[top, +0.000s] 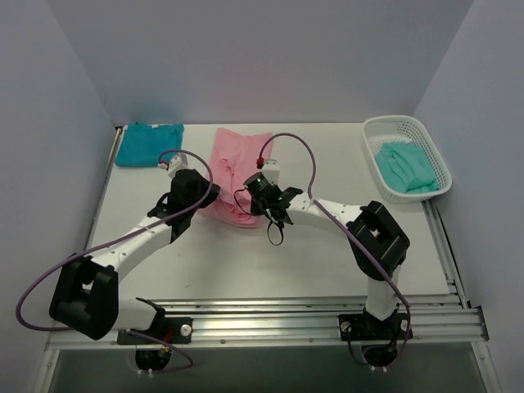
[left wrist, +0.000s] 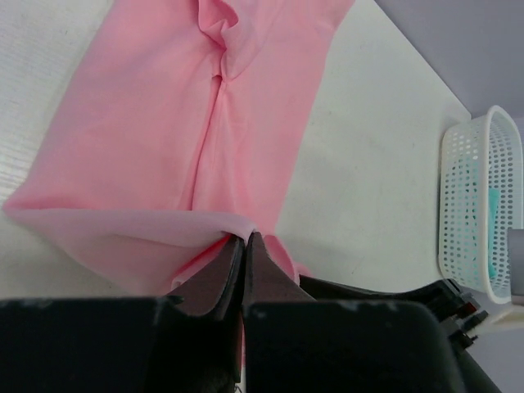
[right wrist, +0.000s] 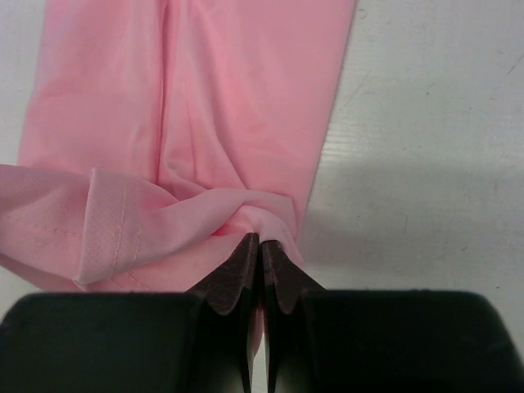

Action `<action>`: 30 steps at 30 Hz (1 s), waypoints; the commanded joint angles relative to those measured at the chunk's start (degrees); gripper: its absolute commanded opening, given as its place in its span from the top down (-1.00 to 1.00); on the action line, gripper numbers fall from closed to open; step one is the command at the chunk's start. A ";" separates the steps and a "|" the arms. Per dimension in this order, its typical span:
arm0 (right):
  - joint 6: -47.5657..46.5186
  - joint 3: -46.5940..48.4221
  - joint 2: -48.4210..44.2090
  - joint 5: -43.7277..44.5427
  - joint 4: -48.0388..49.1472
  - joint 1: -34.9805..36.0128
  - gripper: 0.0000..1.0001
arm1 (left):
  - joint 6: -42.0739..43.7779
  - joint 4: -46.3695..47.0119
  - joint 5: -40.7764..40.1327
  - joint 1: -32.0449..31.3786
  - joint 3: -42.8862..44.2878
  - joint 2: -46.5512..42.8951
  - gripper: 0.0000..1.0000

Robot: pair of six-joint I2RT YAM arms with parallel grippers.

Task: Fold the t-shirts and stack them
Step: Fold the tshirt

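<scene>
The light pink t-shirt lies lengthwise in the middle of the table, folded into a narrow strip. My left gripper is shut on its near left edge, a fold of pink t-shirt pinched between the jaws. My right gripper is shut on the near right edge, bunching the pink t-shirt at the tips. Both grippers sit side by side at the near end of the shirt, left gripper and right gripper. A deep teal t-shirt lies folded at the far left. A mint-teal t-shirt fills the basket.
A white mesh basket stands at the far right of the table, also seen in the left wrist view as the basket. Purple cables loop above both arms. Grey walls close in the table on three sides.
</scene>
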 commanded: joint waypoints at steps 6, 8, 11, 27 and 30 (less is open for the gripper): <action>-2.86 11.20 6.91 -0.67 -6.40 -4.50 1.00 | 2.65 5.13 4.80 4.31 6.31 6.33 0.95; -3.13 12.97 8.23 -1.72 -6.84 -6.00 1.00 | 2.91 6.09 6.99 5.63 7.54 8.71 0.95; -3.74 16.84 11.04 -1.99 -7.97 -7.05 1.00 | 3.18 7.94 10.06 7.12 10.35 13.55 0.95; -5.68 31.60 22.29 -5.41 -10.71 -11.80 1.00 | 3.71 10.49 17.11 10.99 22.39 28.75 0.95; -5.59 34.06 24.40 -5.94 -10.88 -13.20 1.00 | 3.62 10.67 17.55 11.87 23.80 30.69 0.95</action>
